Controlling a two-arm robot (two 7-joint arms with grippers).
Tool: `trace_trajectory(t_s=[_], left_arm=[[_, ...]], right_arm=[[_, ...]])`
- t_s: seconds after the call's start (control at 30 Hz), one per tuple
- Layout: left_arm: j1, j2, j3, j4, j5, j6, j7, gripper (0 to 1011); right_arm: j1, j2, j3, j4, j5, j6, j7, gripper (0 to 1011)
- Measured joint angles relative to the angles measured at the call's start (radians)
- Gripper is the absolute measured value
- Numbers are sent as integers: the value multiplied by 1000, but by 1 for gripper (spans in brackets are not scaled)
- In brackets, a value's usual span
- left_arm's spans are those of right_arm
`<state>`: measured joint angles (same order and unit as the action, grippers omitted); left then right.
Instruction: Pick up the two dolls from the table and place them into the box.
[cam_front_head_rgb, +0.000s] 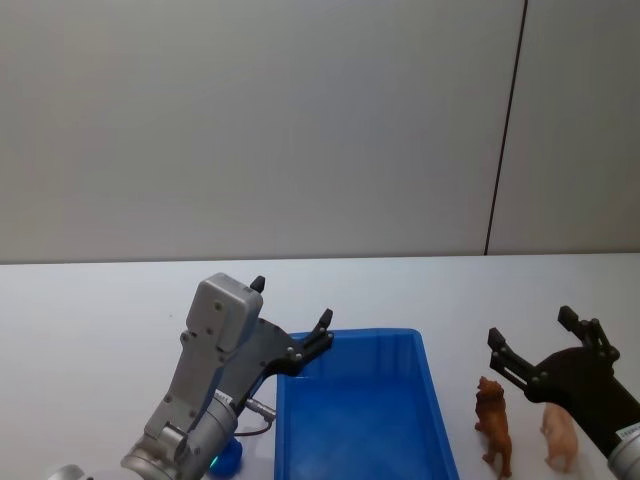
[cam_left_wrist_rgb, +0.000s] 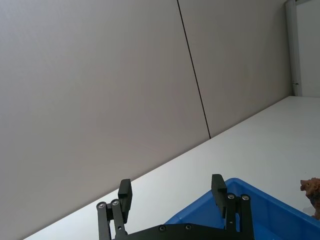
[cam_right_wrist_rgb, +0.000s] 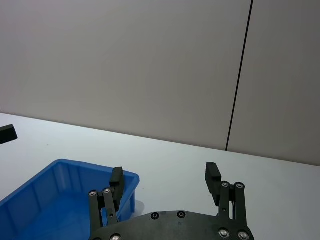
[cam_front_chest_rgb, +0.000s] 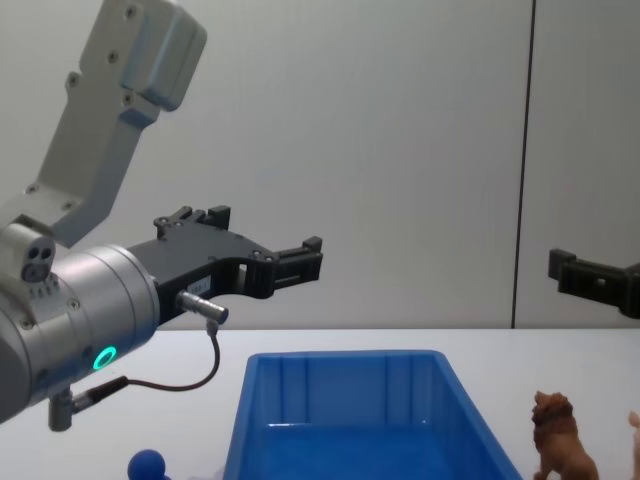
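Head view shows the left hand (cam_front_head_rgb: 292, 302) held in the air with its fingers spread wide and nothing between them, over the left wall of the blue box (cam_front_head_rgb: 360, 420). The box sits on the white worktop (cam_front_head_rgb: 90, 310), below and just to the right of that hand. The small dark-blue figure (cam_front_head_rgb: 230, 452) stands on the worktop under the left arm, behind the hand and just outside the box's left wall; the chest view shows its ball-like top (cam_front_chest_rgb: 148, 465). The right hand (cam_front_head_rgb: 531, 326) is also open and empty, raised above the worktop. The brown lion (cam_front_head_rgb: 494, 425) stands upright beneath its left finger, between the hand and the box. A pale animal figurine (cam_front_head_rgb: 560, 435) stands just beside the lion, under the same hand.
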<state>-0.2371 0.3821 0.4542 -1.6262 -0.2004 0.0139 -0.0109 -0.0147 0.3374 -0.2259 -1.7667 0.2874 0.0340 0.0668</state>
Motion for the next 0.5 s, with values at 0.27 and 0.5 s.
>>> trace_trajectory(t_s=[0.27,0.5], left_arm=[[0,0,0,0,0,0,0,1003],[0,0,0,0,0,0,0,1002]], right_arm=[[0,0,0,0,0,0,0,1001],[0,0,0,0,0,0,0,1001]])
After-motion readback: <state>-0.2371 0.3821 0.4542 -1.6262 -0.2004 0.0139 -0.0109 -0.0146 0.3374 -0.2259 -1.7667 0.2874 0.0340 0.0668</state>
